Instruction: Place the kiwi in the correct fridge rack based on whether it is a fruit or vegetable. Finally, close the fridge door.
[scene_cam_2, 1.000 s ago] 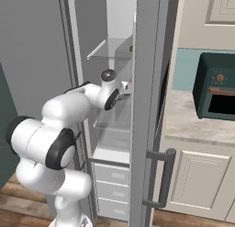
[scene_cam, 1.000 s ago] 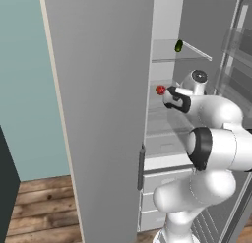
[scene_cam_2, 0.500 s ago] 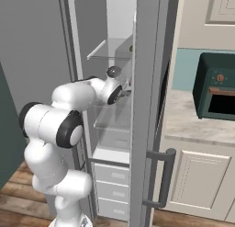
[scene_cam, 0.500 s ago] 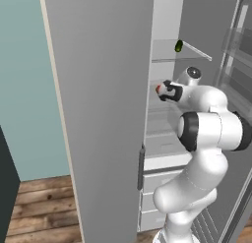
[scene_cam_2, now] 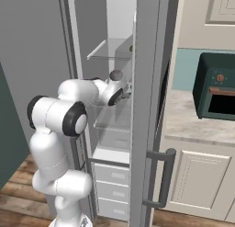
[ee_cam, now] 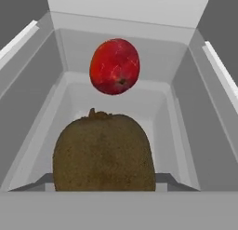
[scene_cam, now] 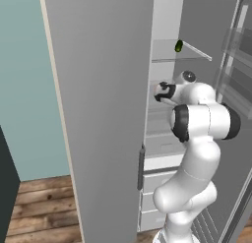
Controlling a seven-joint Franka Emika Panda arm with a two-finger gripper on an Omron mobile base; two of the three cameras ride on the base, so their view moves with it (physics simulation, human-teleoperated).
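Gripper [scene_cam: 158, 92] clamped on fuzzy brown oval kiwi [ee_cam: 103, 152], inside fridge's middle glass rack [scene_cam_2: 114, 122] | round red apple [ee_cam: 114, 65] at 12 o'clock | risk: release nudges apple, kiwi rolls off rack.

brown fuzzy kiwi [ee_cam: 104, 152] inside the open fridge [scene_cam_2: 114, 19], just before a red apple [ee_cam: 115, 66]

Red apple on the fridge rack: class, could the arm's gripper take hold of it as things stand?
Probably not yet. The gripper is shut on the kiwi, which sits between it and the red apple; otherwise the rack ahead looks unobstructed.
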